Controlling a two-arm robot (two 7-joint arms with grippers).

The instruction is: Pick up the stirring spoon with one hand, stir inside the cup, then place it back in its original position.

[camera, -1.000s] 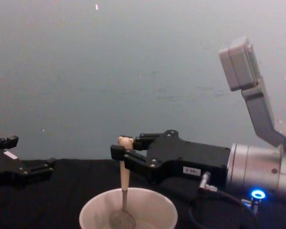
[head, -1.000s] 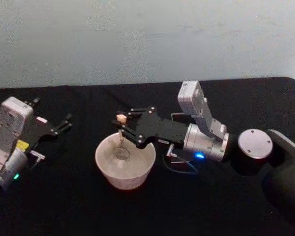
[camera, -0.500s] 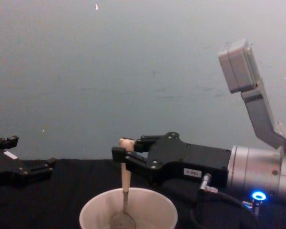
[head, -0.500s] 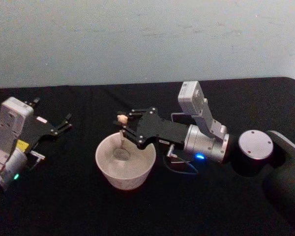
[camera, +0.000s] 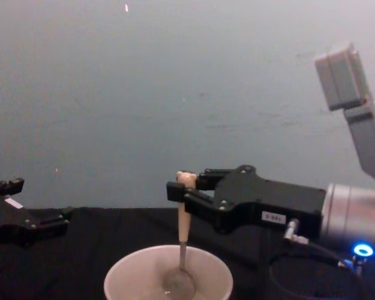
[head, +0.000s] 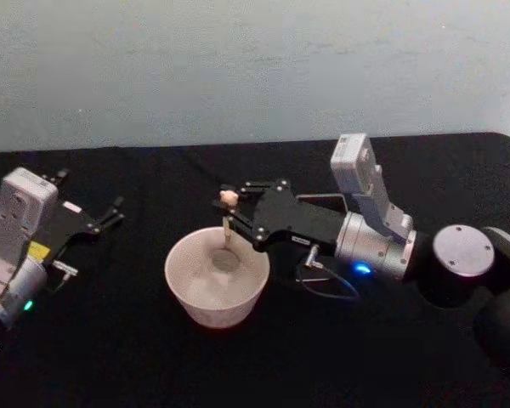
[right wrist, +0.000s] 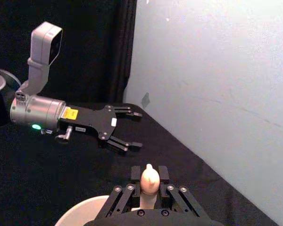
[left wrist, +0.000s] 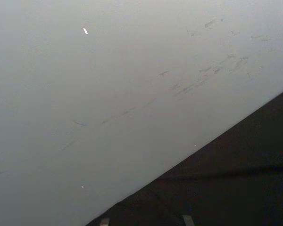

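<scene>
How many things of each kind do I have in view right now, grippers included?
Cups: 1, the cup
Spoons: 1, the stirring spoon, bowl down in the cup
Grippers: 2, the right gripper shut on the spoon, the left gripper open at the left
Total: 4

A black-covered table [head: 110, 357] is seen across the lower half of the head view. A cream-white cup [head: 206, 289] is set directly on it, slightly left of centre.
</scene>
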